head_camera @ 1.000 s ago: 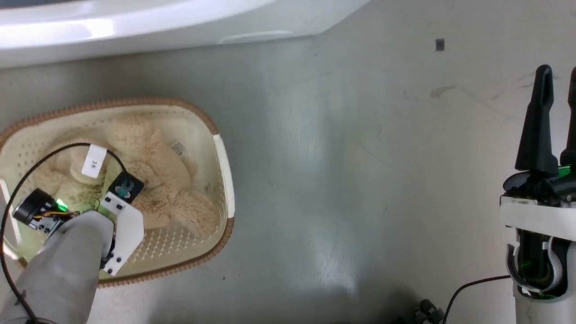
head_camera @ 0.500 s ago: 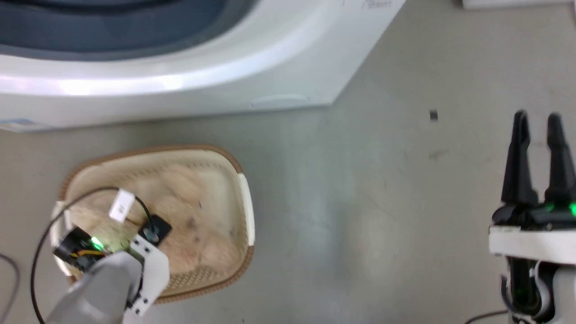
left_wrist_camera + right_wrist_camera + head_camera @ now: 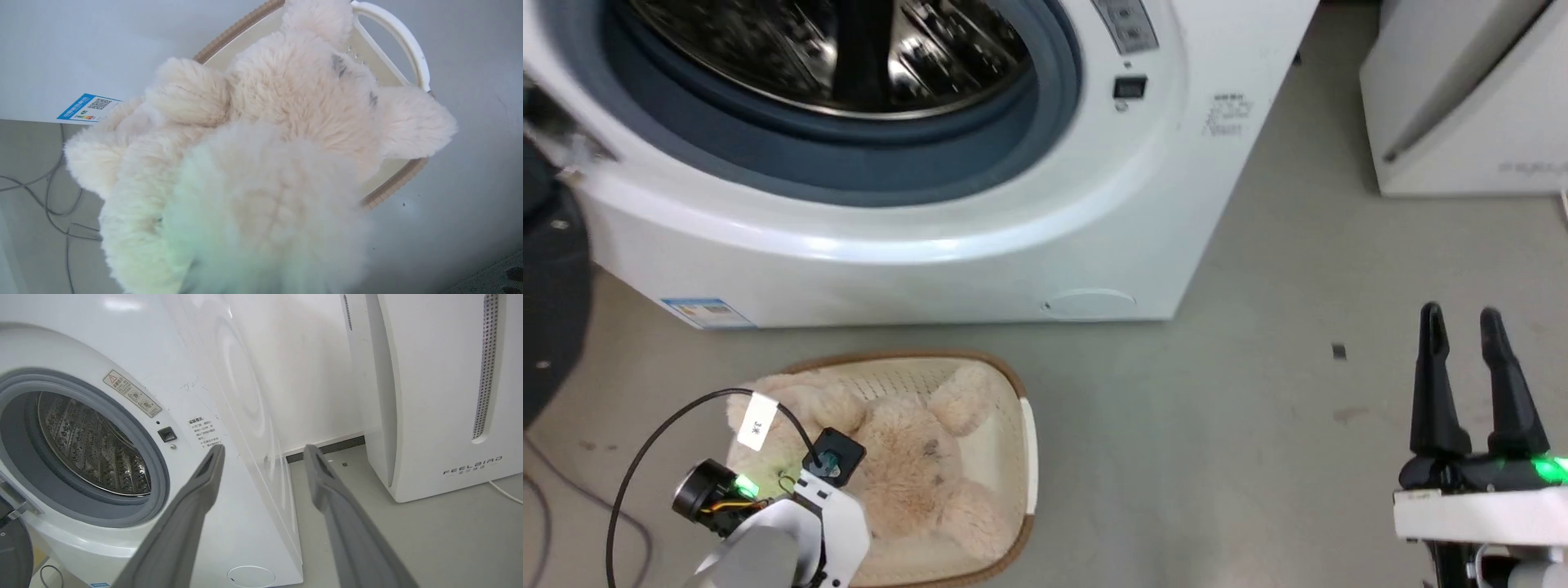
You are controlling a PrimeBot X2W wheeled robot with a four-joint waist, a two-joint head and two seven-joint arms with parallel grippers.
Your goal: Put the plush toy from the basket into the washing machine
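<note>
Plush toy (image 3: 907,465) is being lifted from the basket (image 3: 1013,384) on the floor (image 3: 1217,457) before the open washing machine (image 3: 931,229); left gripper (image 3: 825,482) buried in fur, gripping it; right gripper (image 3: 1460,318) parted, empty; carrying and loading apparently remain.

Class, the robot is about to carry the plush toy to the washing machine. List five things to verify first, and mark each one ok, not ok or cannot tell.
1. Washing machine porthole uncovered: ok, the door stands aside at the left.
2. Drum free of laundry: ok for the part in view.
3. Left gripper gripping the plush toy: ok, the toy rises with it.
4. Plush toy out of the basket: cannot tell, it is being lifted but may not yet clear the rim.
5. Right gripper out of the way: ok, open and empty, over the floor at the right.
</note>
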